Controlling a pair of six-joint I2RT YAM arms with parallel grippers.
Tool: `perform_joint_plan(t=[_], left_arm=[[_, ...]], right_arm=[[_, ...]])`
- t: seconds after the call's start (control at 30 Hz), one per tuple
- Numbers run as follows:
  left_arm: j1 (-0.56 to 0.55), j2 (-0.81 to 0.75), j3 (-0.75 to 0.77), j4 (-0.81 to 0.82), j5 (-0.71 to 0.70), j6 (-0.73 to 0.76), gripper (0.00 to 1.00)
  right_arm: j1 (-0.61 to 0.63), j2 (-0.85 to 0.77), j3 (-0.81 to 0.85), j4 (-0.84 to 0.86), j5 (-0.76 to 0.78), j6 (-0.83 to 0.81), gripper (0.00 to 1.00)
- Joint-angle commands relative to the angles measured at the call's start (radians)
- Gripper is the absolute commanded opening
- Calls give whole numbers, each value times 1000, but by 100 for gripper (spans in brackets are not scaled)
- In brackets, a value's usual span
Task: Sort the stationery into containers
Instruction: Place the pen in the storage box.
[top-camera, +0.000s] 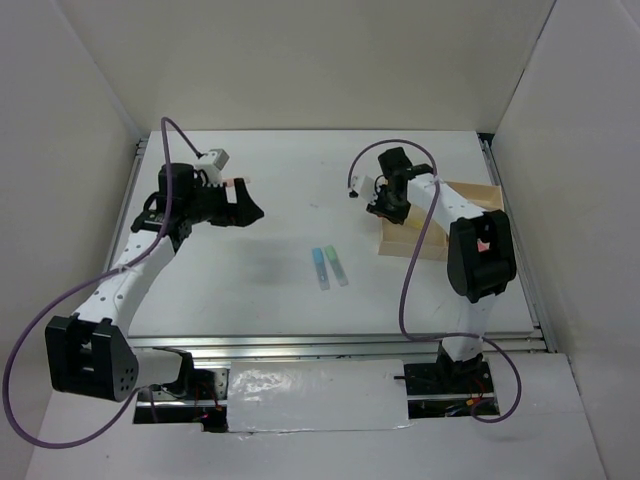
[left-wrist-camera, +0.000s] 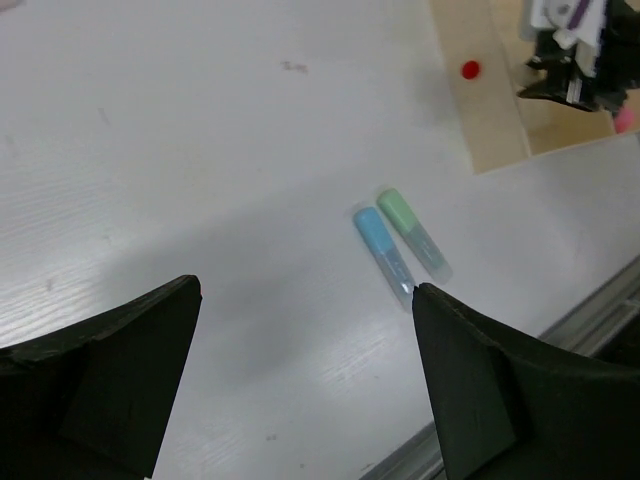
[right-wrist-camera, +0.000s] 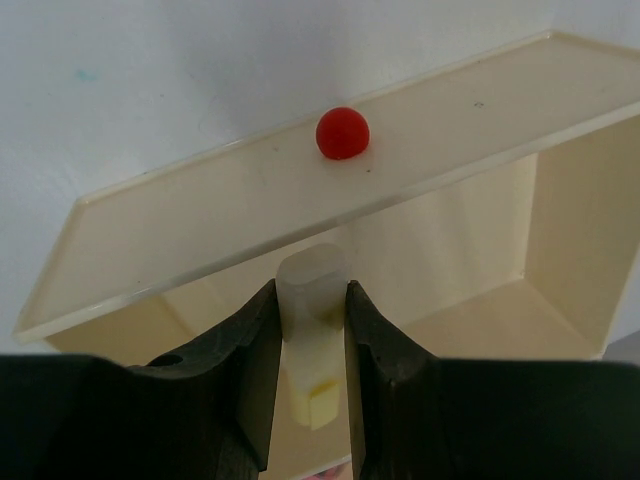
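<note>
My right gripper (right-wrist-camera: 312, 300) is shut on a yellow stick (right-wrist-camera: 316, 385) with a pale translucent cap. It holds the stick upright over a compartment of the pale wooden tray (right-wrist-camera: 200, 215), just behind its rim; in the top view the gripper (top-camera: 385, 207) is at the tray's (top-camera: 468, 196) left end. A light blue stick (top-camera: 320, 266) and a light green stick (top-camera: 338, 265) lie side by side mid-table, also in the left wrist view (left-wrist-camera: 383, 250) (left-wrist-camera: 412, 230). My left gripper (left-wrist-camera: 305, 290) is open and empty above the bare table, left of them (top-camera: 247, 208).
A tiny red dot (right-wrist-camera: 342, 132) sits on the tray's rim. Something pink (left-wrist-camera: 628, 120) shows inside the tray. White walls enclose the table on three sides. A metal rail (top-camera: 340, 342) runs along the near edge.
</note>
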Motion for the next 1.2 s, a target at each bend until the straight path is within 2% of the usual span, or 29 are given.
perform_joint_plan(t=[0.0, 0.07, 0.1, 0.17, 0.27, 0.3, 0.4, 0.47, 0.5, 0.57, 0.63, 0.73, 0.87, 1.03, 1.17], left_arm=[[24, 63, 72, -19, -145, 87, 99], [32, 118, 133, -62, -199, 131, 99], [38, 149, 170, -108, -223, 159, 99], [64, 262, 289, -177, -223, 249, 99], [99, 431, 463, -304, -220, 400, 99], [121, 518, 562, -387, -176, 502, 99], [164, 671, 730, -479, -150, 663, 98], [176, 745, 864, -522, -141, 739, 97], [193, 831, 917, -595, -86, 833, 95], [208, 938, 1067, -640, -70, 939, 94], [227, 1009, 1161, -670, -35, 989, 93], [238, 1042, 1189, -621, 17, 1038, 89], [239, 1040, 1121, -518, 88, 1116, 86], [238, 1112, 1155, -487, 157, 1113, 86], [225, 1158, 1163, -437, 137, 1083, 86]], right_arm=[[-8, -5, -41, 22, 45, -34, 3], [-8, -10, -58, 29, 41, -49, 11], [-11, -9, -61, 27, 35, -51, 22], [-9, 5, -58, 7, 26, -46, 29], [-9, 8, -75, 13, 21, -48, 35], [-9, 7, -89, 18, 24, -54, 35], [-8, 7, -101, 20, 28, -59, 38], [-11, 17, -97, 9, 27, -59, 44], [-9, 19, -89, -3, 30, -57, 49], [-14, 22, -78, -11, 19, -51, 53], [-14, 14, -77, -11, 10, -43, 58], [-14, -1, -68, -6, 10, -19, 59], [-14, -55, -9, -25, -46, 24, 59], [-35, -172, 34, 10, -213, 143, 60], [-55, -272, 31, 59, -335, 229, 60]])
